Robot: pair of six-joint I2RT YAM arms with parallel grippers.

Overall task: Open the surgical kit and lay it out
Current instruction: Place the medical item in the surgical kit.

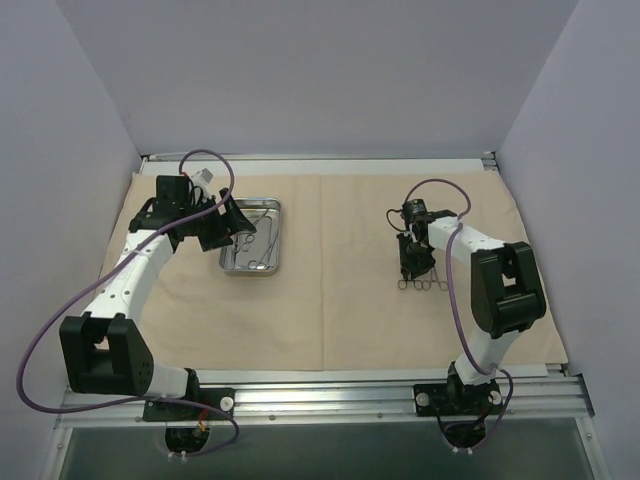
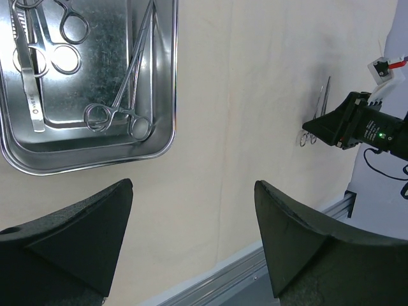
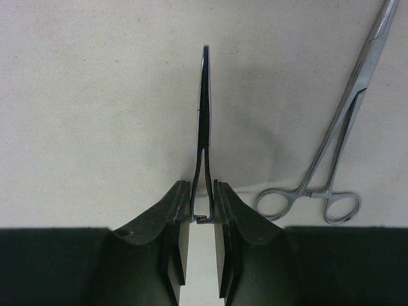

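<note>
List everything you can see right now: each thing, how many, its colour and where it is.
cloth wrap: one, beige, spread flat over the table
steel tray: one, shiny silver, on the left part of the cloth
tray forceps: at least two, silver, ring-handled, lying in the tray
tweezers: one, silver, in the tray beside the forceps
loose forceps: one, silver, flat on the cloth beside the right tool
held forceps: one, dark, ring end clamped in the right tool, tip over the cloth
arms: two, white and black, based at the near edge of the table
left tool: one, black, open, above the cloth next to the tray
right tool: one, black, shut on the held forceps
</note>
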